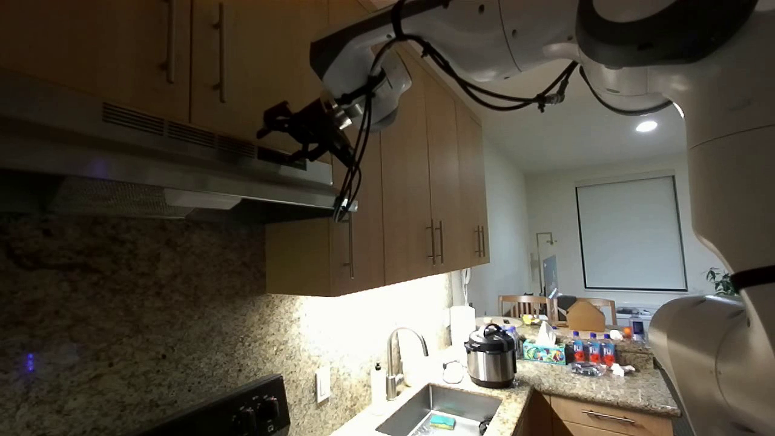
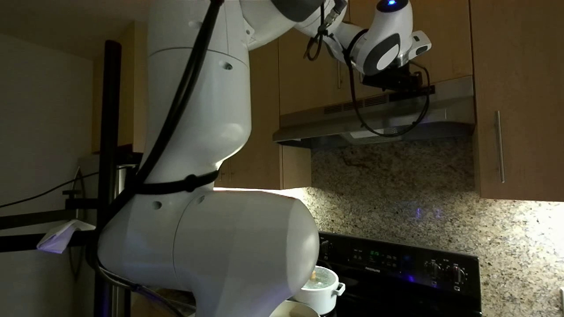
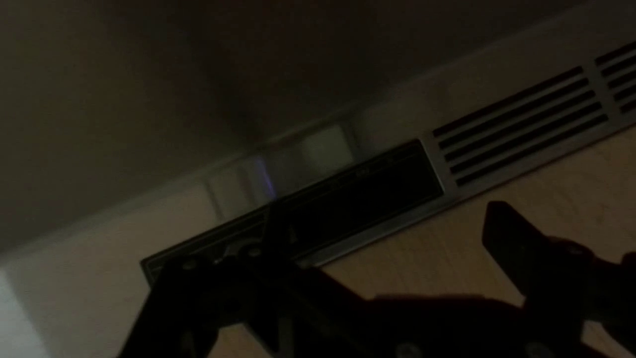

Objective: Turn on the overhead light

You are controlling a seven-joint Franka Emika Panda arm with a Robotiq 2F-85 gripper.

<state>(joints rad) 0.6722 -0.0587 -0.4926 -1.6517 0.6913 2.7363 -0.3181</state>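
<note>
Getting the hood light (image 1: 203, 198) switched on: control panel (image 3: 353, 201) near the gripper (image 3: 387, 211), no press confirmed

That hood light is probably what's meant by the task, tbh. It's set into the underside of the range hood (image 1: 169, 166), and no clear glow can be made out from it in either exterior view, so it's assumed to be off. A recessed ceiling light (image 1: 646, 126) is already lit further back in the room, so that one can likely be ruled out.

Step in hand, as far as can be judged: aiming at the button, apparently not pressed yet. In the wrist view the fingers (image 3: 512, 241) are spread well apart with nothing gripped, and one is seen overlapping the control panel toward the end away from the vent slots (image 3: 521, 127). Whether contact is being made can't be told; it's super murky in there and no single button can be picked out.

For the next move, the right button has to be found first, then one fingertip should be pushed straight in, gently, and backed off. Neighbouring controls could easily be hit by mistake, so the hood light should be checked for a glow afterwards.
</note>
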